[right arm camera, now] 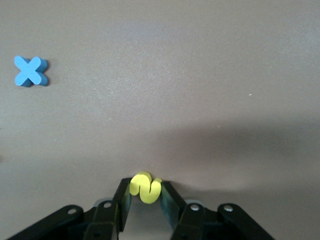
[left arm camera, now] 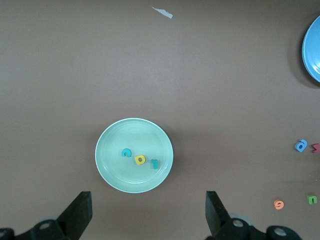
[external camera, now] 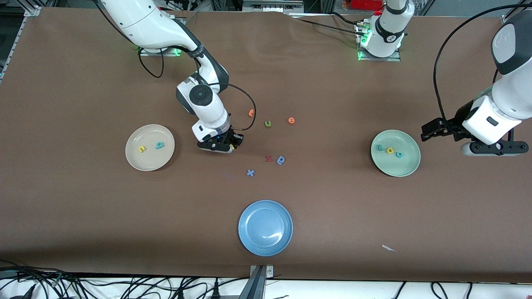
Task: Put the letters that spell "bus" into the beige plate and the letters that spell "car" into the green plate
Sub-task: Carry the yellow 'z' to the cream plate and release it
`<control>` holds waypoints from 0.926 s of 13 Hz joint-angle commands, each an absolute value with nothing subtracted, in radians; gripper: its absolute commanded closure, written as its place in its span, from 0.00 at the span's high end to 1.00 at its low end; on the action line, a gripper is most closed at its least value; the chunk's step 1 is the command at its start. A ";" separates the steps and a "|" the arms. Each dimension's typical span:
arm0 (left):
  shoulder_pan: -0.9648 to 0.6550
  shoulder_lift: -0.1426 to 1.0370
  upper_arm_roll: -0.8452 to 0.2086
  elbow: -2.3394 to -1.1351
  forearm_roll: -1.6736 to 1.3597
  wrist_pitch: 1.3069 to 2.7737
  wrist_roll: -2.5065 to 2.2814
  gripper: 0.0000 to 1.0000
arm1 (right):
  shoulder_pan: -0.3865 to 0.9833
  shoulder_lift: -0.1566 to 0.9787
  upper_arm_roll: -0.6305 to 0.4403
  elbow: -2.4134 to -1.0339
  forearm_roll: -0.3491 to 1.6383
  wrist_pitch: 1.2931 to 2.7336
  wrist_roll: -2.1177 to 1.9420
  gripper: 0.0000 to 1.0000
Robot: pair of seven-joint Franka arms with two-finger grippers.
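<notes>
- Yellow s (right arm camera: 145, 187): on the table between the beige plate (external camera: 132, 160) and the loose letters; light, soft foam.
- Right gripper (right arm camera: 145, 200): fingers closed against the s's two sides, gripping it.
- Grip advice: pinch gently across flat edges; foam likely compresses or twists.
- Left gripper (left arm camera: 148, 210): wide open, waiting above the green plate (left arm camera: 107, 165).

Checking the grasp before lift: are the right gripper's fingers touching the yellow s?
Touching. The right wrist view shows the right gripper with a finger pressed against each side of the yellow s, no gap visible.
</notes>
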State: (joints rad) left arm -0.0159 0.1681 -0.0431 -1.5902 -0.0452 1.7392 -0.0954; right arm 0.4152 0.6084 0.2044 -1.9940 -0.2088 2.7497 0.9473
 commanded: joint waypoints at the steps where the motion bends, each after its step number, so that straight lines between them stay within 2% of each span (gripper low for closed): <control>1: -0.020 0.169 -0.040 -1.580 -0.054 1.730 -0.078 1.00 | 0.423 0.568 0.192 -2.017 -0.235 2.738 0.951 0.16; 4: -0.020 0.169 -0.040 -1.580 -0.054 1.730 -0.078 1.00 | 0.381 0.493 0.193 -2.054 -0.236 2.657 0.898 0.16; 6: -0.020 0.169 -0.040 -1.580 -0.054 1.730 -0.078 1.00 | 0.318 0.437 0.198 -2.101 -0.238 2.652 0.801 0.16; 12: -0.020 0.169 -0.040 -1.580 -0.054 1.730 -0.078 1.00 | 0.126 0.286 0.238 -2.206 -0.236 2.488 0.545 0.18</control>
State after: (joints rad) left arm -0.0160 0.1681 -0.0431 -1.5902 -0.0452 1.7392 -0.0954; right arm 0.1871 0.3543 0.2005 -2.1340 -0.2227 2.5101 0.5986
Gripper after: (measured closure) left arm 0.000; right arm 0.687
